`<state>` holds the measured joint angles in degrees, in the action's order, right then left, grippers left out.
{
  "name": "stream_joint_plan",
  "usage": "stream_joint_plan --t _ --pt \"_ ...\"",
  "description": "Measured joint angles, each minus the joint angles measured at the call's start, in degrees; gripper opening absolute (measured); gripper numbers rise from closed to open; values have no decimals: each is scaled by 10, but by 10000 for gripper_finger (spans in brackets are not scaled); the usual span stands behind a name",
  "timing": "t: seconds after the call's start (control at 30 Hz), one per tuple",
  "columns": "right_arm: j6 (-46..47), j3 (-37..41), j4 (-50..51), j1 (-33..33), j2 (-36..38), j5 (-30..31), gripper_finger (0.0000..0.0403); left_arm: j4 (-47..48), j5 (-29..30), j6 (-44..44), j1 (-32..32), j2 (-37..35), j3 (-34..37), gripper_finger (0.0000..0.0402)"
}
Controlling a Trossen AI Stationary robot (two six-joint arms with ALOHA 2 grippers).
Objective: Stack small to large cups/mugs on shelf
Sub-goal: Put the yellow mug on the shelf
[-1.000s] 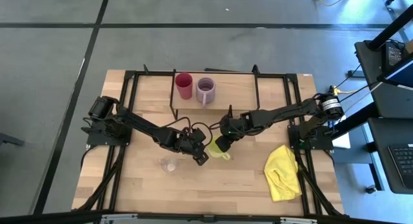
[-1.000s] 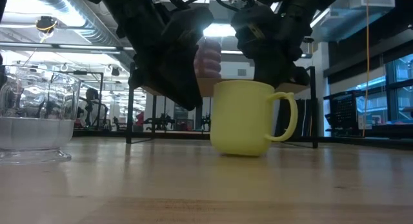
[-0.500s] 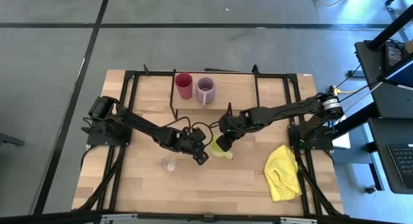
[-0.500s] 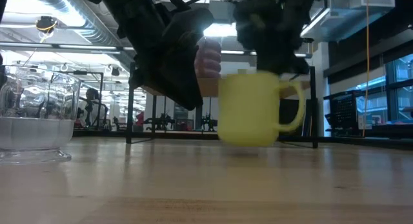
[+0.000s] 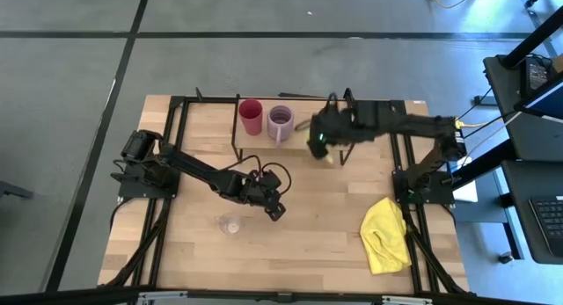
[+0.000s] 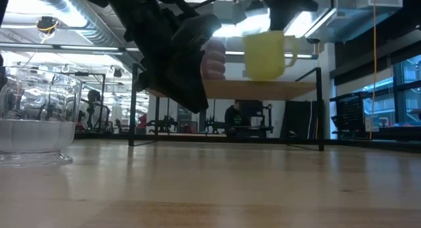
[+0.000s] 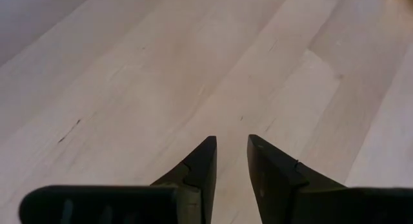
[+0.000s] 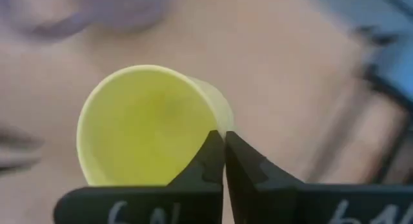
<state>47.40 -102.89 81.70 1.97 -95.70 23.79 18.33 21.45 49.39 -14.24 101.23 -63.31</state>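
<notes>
The yellow-green mug [image 6: 265,54] hangs in the air a little above the shelf [image 6: 263,90], with my right gripper [image 8: 223,135] shut on its rim. On the shelf's left part [image 5: 303,105] stand the red cup [image 5: 251,116] and the lilac mug [image 5: 281,122]. The clear glass [image 5: 230,224] rests on its base on the table near the front. My left gripper [image 5: 275,208] hovers low over the middle of the table; in its wrist view the fingers [image 7: 231,153] stand slightly open over bare wood. My right gripper pinches the yellow-green mug's wall at the rim [image 8: 218,128], one finger inside the mug and one outside. The fingers come steeply from above. The mug hangs upright and lifted clear, mouth up, its handle [image 6: 290,52] toward the table's right.
A yellow cloth [image 5: 385,236] lies crumpled near the table's right front corner. Black frame rails [image 5: 180,129] run along the table's sides. Bare shelf board shows to the right of the lilac mug.
My right gripper has carried the yellow-green mug up off the table and toward the far edge, until it hangs above the shelf, and has tipped to point more steeply down. The mug has stayed upright.
</notes>
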Motion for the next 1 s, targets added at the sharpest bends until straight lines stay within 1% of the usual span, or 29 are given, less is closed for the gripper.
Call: stream_joint_plan --t 0.07,0.17,0.27,0.43,0.5,0.67,0.87,1.0 --pt "0 -26 33 30 0 17 2 1 6 0 -3 0 0 81" --pt "-21 -52 34 77 1 8 2 1 48 0 -17 0 0 81" --pt "-43 -56 -5 125 1 -30 2 2 80 0 -31 -1 0 81" --pt "-49 -46 -61 193 0 -83 2 14 93 -4 -43 -6 0 81" --pt "-38 -46 -62 210 0 -99 2 21 95 -4 -44 -7 0 81" --pt "4 -45 -75 226 -5 -139 2 27 94 -4 -38 -8 0 81" --pt "38 -45 -86 221 -14 -145 2 27 81 -6 -24 -8 0 81" --pt "50 -45 -86 211 -28 -145 2 28 75 -26 -18 -8 0 81"
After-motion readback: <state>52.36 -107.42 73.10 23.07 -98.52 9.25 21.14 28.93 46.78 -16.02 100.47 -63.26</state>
